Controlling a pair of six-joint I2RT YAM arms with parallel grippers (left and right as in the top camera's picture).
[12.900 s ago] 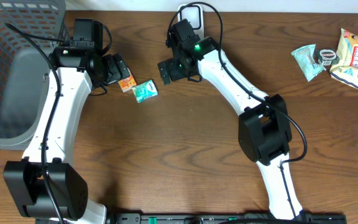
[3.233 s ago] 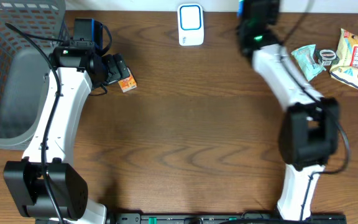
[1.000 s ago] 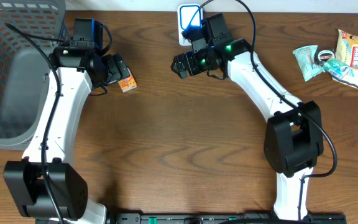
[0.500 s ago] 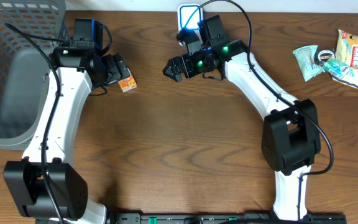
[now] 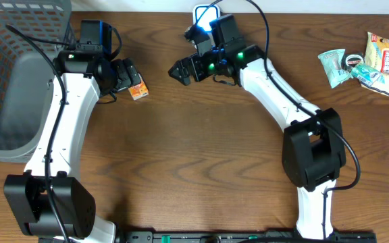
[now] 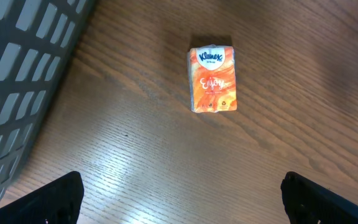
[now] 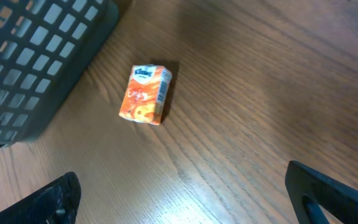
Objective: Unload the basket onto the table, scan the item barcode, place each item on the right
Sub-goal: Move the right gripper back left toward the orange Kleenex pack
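Two grippers, overhead: the left gripper (image 5: 125, 75) hangs just beside the Kleenex tissue pack (image 5: 138, 90), on its upper-left side. The right gripper (image 5: 181, 70) is apart from the pack, to its right. Both are spread wide and hold nothing.
Tissue pack, overhead: it lies flat on the wooden surface (image 5: 181, 169), with neither gripper touching it.
Basket, overhead: the grey mesh basket (image 5: 12, 40) stands left of the pack.
Scanner, overhead: the white scanner (image 5: 201, 12) with a blue face sits up and right of the pack, partly hidden by the right arm.
Snack packets, overhead: the snack packets (image 5: 363, 61) lie well apart, far right of the pack.
Left wrist: the orange pack lies ahead of the dark fingertips (image 6: 61, 199), which sit at the lower corners with bare wood between them. The basket wall is left of the pack.
Right wrist: the pack lies tilted near the basket's corner. These fingertips (image 7: 55, 199) are wide apart and hold nothing.
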